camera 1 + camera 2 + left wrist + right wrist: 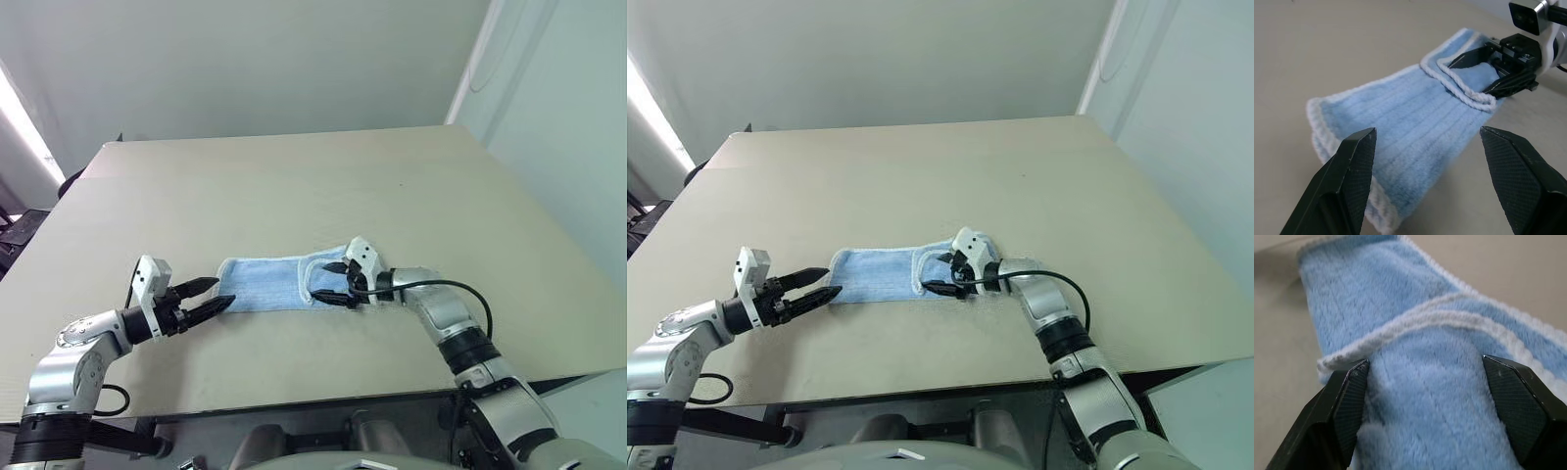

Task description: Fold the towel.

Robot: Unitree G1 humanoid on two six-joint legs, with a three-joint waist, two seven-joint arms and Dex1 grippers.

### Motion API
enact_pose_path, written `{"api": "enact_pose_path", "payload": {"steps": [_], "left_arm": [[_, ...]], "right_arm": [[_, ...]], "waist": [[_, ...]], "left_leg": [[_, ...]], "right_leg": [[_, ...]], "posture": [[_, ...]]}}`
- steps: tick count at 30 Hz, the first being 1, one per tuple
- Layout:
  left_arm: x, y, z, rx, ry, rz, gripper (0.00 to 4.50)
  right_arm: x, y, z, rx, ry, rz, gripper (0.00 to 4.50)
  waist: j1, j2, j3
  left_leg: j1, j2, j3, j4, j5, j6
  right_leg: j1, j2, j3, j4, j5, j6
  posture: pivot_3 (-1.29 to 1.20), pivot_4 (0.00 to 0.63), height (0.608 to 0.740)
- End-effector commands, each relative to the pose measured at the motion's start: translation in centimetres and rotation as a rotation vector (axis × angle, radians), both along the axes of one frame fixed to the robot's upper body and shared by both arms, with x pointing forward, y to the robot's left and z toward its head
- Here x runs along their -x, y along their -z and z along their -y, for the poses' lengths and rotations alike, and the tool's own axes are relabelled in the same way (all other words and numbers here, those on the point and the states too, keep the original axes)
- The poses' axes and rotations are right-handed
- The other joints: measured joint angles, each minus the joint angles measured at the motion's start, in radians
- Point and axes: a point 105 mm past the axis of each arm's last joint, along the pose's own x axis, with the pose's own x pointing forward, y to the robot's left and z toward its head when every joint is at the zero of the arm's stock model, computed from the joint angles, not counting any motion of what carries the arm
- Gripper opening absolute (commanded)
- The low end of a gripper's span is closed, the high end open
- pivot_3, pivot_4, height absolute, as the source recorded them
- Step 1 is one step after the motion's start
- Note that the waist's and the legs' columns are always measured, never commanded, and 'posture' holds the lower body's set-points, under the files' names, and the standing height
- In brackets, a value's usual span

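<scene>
We have the towel lying flat on the worktop as a narrow band, already doubled lengthwise; its long axis runs straight from one claw to the other, so each claw looks down the band end-on.

Right claw is the nearer one; it sits at its end of the band, over a small flap whose whitish border is turned back onto the blue; jaws are wide apart, one finger at each side of the flap, nothing pinched between them; from the wrist view the cloth lies directly ahead of and under the tips, though we cannot tell whether the fingers are touching the pile or just above it.

Left claw is just beside the opposite short end; jaws also spread wide, holding nothing; the folded end already reaches in between its tips, with no bare worktop before it.

Our read: the next fold is end to end along that long axis; the right claw is already in place for a grab, needing only to close across the flap edge; the left is placed either to pin the far end or take that corner. Risk we see: the turned-back flap is loose and could slide out of a shallow pinch.
</scene>
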Motion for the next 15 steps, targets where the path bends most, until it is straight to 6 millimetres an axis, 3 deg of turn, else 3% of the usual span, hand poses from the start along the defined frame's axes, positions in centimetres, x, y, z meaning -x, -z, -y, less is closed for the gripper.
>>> {"api": "enact_pose_path", "payload": {"steps": [1, 4, 6, 11, 15], "left_arm": [[-0.7, -0.4, -1.7, -0.039, -0.087, -0.030, 3.57], [-1.0, 0.1, -3.1, -0.054, -0.154, -0.077, 3.95], [-1.0, 0.5, -3.9, -0.029, -0.191, -0.136, 4.47], [-1.9, 1.1, -5.1, 0.087, -0.285, -0.294, 4.47], [-2.3, 1.9, -3.5, 0.123, -0.249, -0.390, 4.47]], "right_arm": [[-0.6, -3.6, 0.2, -0.130, -0.011, 0.017, 3.88], [-0.4, -5.5, 0.9, -0.233, -0.023, -0.023, 4.48], [-0.4, -6.1, 1.2, -0.249, -0.015, -0.024, 4.50], [-0.7, -7.6, 1.3, -0.294, 0.024, -0.028, 4.50], [-1.0, -8.2, 1.4, -0.320, 0.052, -0.097, 4.50]], "waist": [[0.001, 0.000, 0.000], [0.002, 0.000, 0.000], [0.003, 0.000, 0.000], [0.003, 0.000, 0.000], [0.001, 0.000, 0.000]], "left_leg": [[0.000, 0.000, 0.000, 0.000, 0.000, 0.000], [-0.001, 0.000, 0.000, 0.000, 0.000, 0.000], [-0.001, 0.000, 0.000, 0.000, 0.000, 0.000], [-0.001, 0.000, -0.001, 0.000, 0.000, 0.000], [-0.001, 0.000, -0.001, 0.000, 0.000, 0.000]], "right_leg": [[0.000, 0.000, 0.000, 0.000, 0.000, 0.001], [-0.001, 0.000, 0.000, -0.001, 0.001, 0.001], [-0.001, 0.000, 0.000, -0.001, 0.001, 0.001], [-0.001, 0.000, -0.001, 0.000, 0.001, 0.001], [-0.001, 0.000, -0.001, 0.000, 0.001, 0.001]], "posture": [[0.00, 0.000, 0.740], [0.00, 0.000, 0.740], [0.00, 0.000, 0.740], [0.00, 0.000, 0.740], [0.00, 0.000, 0.740]]}}
